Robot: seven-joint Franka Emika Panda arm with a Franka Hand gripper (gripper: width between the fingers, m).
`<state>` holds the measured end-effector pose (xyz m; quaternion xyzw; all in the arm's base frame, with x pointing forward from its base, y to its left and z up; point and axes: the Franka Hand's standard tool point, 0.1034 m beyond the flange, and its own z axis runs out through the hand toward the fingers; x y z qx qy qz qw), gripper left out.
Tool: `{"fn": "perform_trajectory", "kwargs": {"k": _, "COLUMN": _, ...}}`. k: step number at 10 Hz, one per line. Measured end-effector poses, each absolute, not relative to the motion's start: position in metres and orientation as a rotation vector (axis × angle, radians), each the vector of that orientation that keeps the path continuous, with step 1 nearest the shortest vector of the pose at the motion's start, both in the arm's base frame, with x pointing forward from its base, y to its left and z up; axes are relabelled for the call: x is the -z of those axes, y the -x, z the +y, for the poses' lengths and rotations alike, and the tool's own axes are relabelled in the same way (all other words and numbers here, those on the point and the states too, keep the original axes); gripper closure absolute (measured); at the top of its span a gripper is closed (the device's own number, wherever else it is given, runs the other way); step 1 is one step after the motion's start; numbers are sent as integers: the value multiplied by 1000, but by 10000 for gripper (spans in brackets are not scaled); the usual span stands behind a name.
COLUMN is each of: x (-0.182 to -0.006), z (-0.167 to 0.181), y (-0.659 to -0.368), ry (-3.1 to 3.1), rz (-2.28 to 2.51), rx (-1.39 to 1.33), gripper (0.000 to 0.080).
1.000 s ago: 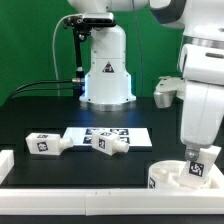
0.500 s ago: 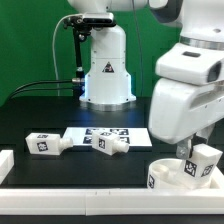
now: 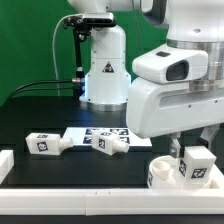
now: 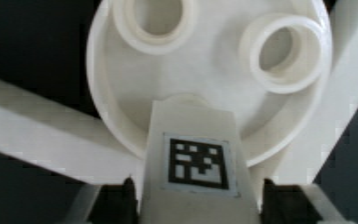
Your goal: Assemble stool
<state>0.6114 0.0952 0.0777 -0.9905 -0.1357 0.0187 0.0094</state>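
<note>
The round white seat [image 3: 163, 176] lies on the table at the exterior view's lower right, holes up. My gripper [image 3: 196, 158] is shut on a chunky white leg [image 3: 197, 165] with a marker tag and holds it over the seat. In the wrist view the leg [image 4: 195, 150] runs between my fingers toward the seat [image 4: 194, 70], whose two round sockets show. Two more tagged legs lie on the table: one [image 3: 43, 144] at the left and one [image 3: 107, 145] on the marker board's front edge.
The marker board [image 3: 112, 134] lies at mid table. White border rails [image 3: 60, 191] run along the table's front and left edges. The robot base [image 3: 105, 65] stands at the back. The arm's large white body fills the exterior view's right.
The gripper has turned in place, filling more of the exterior view. The held leg stays over the seat.
</note>
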Motion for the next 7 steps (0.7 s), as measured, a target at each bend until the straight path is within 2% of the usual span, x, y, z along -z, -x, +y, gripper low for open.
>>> {"fn": "perform_trajectory", "kwargs": {"k": 4, "x": -76, "z": 85, "y": -616, "ry": 3058, "rz": 444, "rx": 16, "gripper": 459}}
{"fn": "perform_trajectory", "kwargs": {"k": 7, "x": -76, "z": 82, "y": -616, "ry": 3061, "rz": 565, "rx": 20, "gripper": 459}}
